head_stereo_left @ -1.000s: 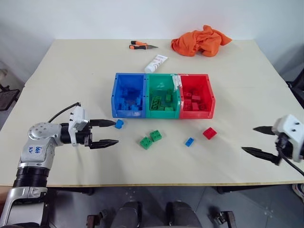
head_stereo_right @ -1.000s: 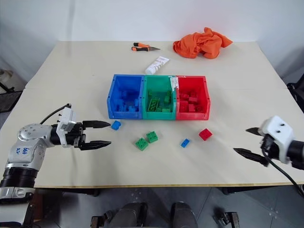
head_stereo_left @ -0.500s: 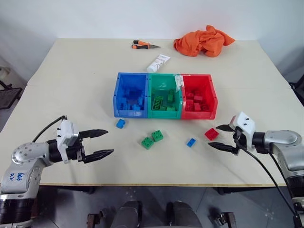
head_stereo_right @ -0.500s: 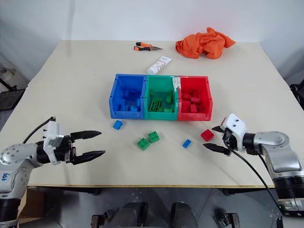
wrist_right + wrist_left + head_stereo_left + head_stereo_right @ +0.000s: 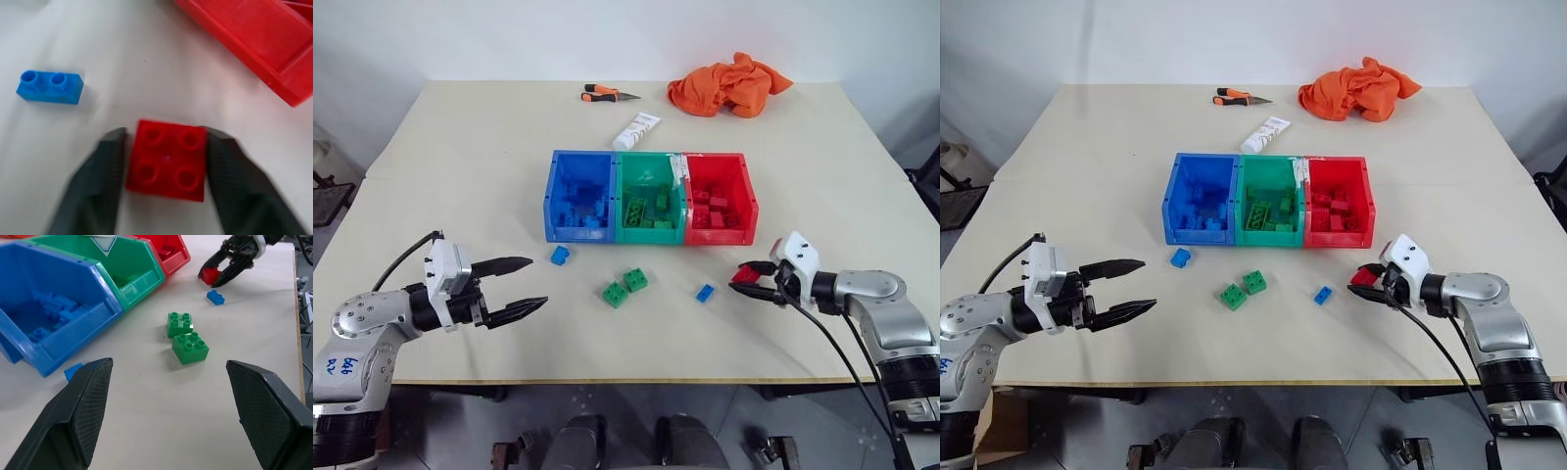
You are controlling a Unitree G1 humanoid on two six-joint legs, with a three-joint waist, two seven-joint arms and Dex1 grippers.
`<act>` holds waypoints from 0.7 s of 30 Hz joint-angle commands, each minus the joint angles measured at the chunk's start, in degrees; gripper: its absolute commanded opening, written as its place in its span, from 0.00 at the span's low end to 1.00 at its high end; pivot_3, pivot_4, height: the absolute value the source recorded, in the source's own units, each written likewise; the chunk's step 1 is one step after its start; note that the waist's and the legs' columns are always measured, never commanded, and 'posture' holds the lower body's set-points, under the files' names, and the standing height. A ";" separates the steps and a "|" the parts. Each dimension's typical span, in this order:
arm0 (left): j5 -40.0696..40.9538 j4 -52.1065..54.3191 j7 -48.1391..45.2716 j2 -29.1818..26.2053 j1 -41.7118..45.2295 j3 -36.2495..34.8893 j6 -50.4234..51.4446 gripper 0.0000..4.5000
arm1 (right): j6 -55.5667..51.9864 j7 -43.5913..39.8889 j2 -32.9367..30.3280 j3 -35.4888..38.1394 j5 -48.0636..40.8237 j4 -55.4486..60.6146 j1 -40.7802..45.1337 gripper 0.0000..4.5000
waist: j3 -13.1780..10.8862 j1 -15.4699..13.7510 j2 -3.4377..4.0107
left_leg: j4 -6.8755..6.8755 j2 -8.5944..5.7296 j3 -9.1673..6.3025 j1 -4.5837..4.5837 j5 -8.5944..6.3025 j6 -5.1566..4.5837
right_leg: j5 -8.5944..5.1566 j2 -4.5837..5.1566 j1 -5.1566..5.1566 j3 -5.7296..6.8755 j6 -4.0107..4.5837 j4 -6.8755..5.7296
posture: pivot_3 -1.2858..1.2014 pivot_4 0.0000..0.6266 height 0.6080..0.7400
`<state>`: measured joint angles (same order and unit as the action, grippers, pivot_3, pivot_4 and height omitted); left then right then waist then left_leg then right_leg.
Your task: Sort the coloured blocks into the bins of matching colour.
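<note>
over table (image 5: pixel 460 157), right gripper (image 5: pixel 166 161) pinches red block (image 5: pixel 168 159), angled down.

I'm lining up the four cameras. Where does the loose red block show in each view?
Left eye view: red block at right, between the right hand's fingers.
Right eye view, right of centre, below the red bin.
Left wrist view, near the top.
Right wrist view, centre, fingers on both sides.
Shared landmark: the red bin.

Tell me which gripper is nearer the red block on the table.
Right. The right gripper is closed around the red block; the left gripper hangs open far across the table, beyond the green blocks.
</note>
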<state>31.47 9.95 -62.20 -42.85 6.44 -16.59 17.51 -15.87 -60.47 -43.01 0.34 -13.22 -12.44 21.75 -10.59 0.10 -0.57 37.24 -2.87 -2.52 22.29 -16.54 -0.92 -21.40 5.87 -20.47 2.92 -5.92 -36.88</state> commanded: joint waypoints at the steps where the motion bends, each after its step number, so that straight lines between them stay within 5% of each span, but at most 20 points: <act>1: 0.48 -1.43 -0.42 0.23 1.81 0.40 -1.02 0.88 | -0.66 1.52 -0.03 1.52 -0.39 2.00 -0.98 0.33 | 0.00 -0.01 0.00 | 0.00 0.00 0.00 0.00 0.00 0.00 | 0.00 0.00 0.00 0.00 0.00 0.00 | 0.52 0.24 1.00; 7: -0.75 -5.12 -1.13 0.55 4.92 2.42 -2.93 0.88 | -4.13 4.45 -2.10 6.25 -3.07 13.90 -2.13 0.33 | -0.05 -0.06 0.08 | -0.02 -0.01 0.01 0.05 -0.01 0.01 | 0.00 -0.01 -0.03 0.01 0.00 -0.03 | 0.52 0.24 1.00; 11: -1.19 -7.02 -1.40 1.07 6.66 3.60 -4.16 0.88 | -6.24 7.06 -0.70 6.57 -3.75 13.81 5.58 0.33 | -0.07 0.28 0.11 | -0.03 0.01 0.08 0.02 0.00 0.02 | 0.00 -0.06 -0.08 -0.06 0.00 -0.02 | 0.52 0.24 1.00; 18: -2.61 -9.95 -1.49 2.02 9.70 4.86 -6.67 0.88 | 1.21 9.78 7.02 2.25 0.95 -9.99 25.20 0.33 | -0.07 0.36 0.11 | -0.02 0.04 0.08 0.02 -0.02 0.06 | 0.00 -0.11 -0.10 -0.05 0.00 -0.11 | 0.52 0.24 1.00; 21: -2.90 -10.65 -1.46 2.48 11.10 5.41 -7.48 0.88 | 5.73 9.35 9.47 1.32 2.68 -19.70 30.44 0.54 | -0.07 0.12 0.11 | -0.04 0.04 0.06 0.05 -0.02 0.06 | 0.00 -0.11 -0.12 -0.02 0.00 -0.19 | 0.52 0.24 1.00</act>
<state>28.76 -1.02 -63.45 -40.43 16.48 -10.96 11.35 -13.53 -50.93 -33.52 1.36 -11.30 -28.58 50.19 -10.67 0.23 -0.46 37.19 -2.83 -2.48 22.39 -16.56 -0.86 -21.40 5.75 -20.62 2.92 -5.92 -37.06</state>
